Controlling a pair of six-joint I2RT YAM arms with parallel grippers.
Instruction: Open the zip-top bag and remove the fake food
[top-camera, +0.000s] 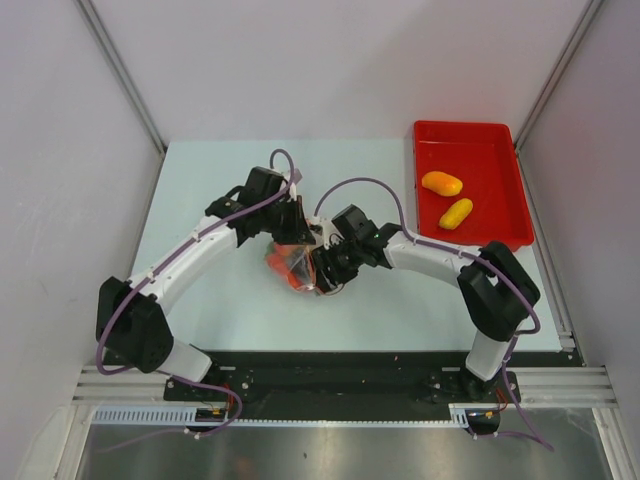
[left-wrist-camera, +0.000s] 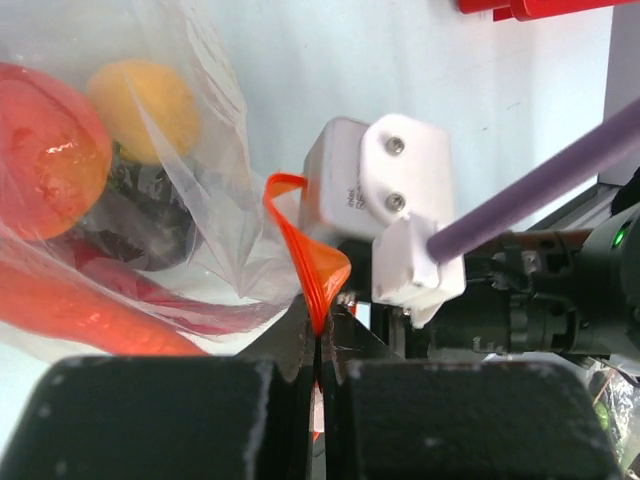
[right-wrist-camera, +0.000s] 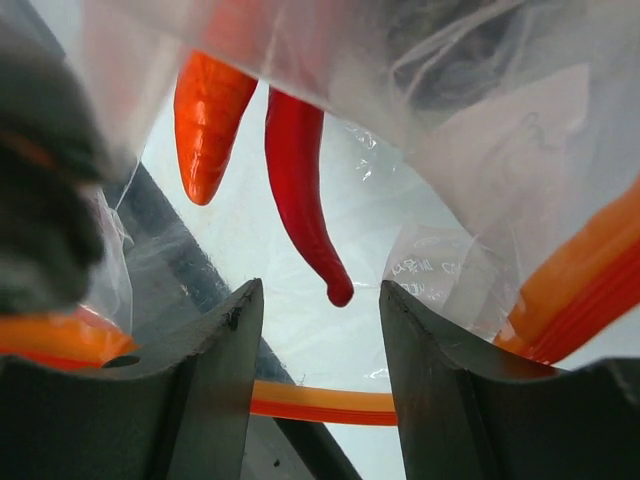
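Orange zip strip (left-wrist-camera: 310, 250) is pinched tight in the left gripper (left-wrist-camera: 318, 345), holding the zip-top bag (top-camera: 300, 268) mid-table. At its mouth the right gripper (right-wrist-camera: 320, 330) gapes empty, red chilli (right-wrist-camera: 300, 180) and carrot (right-wrist-camera: 205, 120) just ahead. Two fake food pieces (top-camera: 442, 183) sit in the red tray (top-camera: 500, 135); the rest is bagged.

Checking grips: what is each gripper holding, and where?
Left gripper pinches the clear crinkly plastic zip-top bag by its orange-red zip strip; right gripper open, holds nothing.
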